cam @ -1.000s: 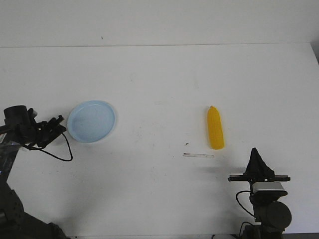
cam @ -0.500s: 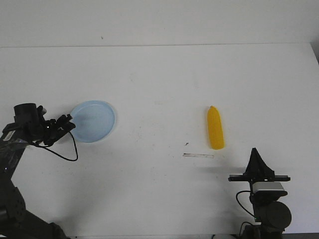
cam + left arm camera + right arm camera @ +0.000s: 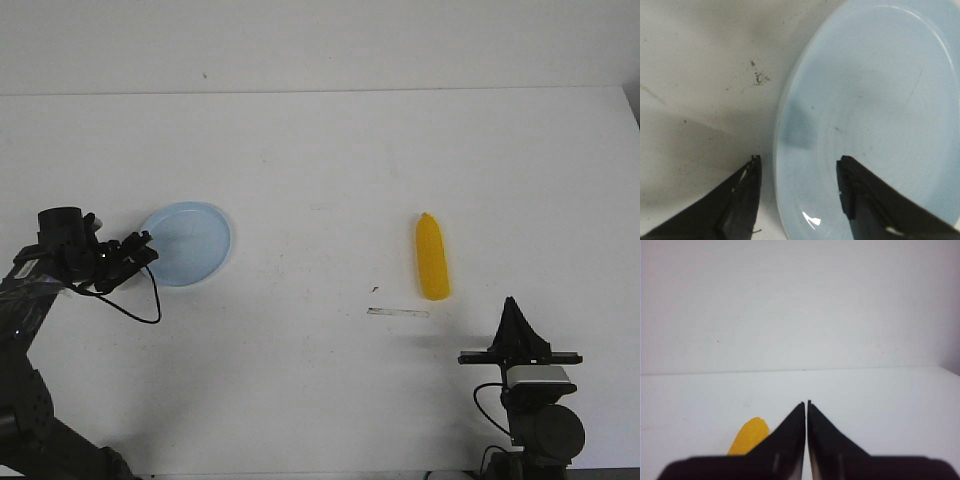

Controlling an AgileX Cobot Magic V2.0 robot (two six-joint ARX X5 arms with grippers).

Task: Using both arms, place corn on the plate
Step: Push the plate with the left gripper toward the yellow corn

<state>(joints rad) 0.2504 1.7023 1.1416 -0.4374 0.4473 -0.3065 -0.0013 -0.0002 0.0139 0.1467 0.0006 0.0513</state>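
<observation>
The pale blue plate (image 3: 187, 243) lies at the left of the white table. My left gripper (image 3: 145, 250) is open at the plate's left rim. In the left wrist view (image 3: 797, 162) one finger stands over the plate (image 3: 875, 100) and the other outside the rim over the table. The yellow corn (image 3: 432, 257) lies right of centre, its tapered end pointing away. My right gripper (image 3: 512, 305) is shut and empty, a little nearer than the corn and to its right. The right wrist view shows the shut tips (image 3: 806, 402) and part of the corn (image 3: 749, 436) beside them.
A thin pale strip (image 3: 398, 312) lies on the table just in front of the corn, with a small dark speck (image 3: 375, 289) beside it. The table's far edge meets a white wall (image 3: 320, 45).
My left gripper has moved right, from beside the plate to its left rim, and the plate has not moved. The right arm and the corn have not moved.
</observation>
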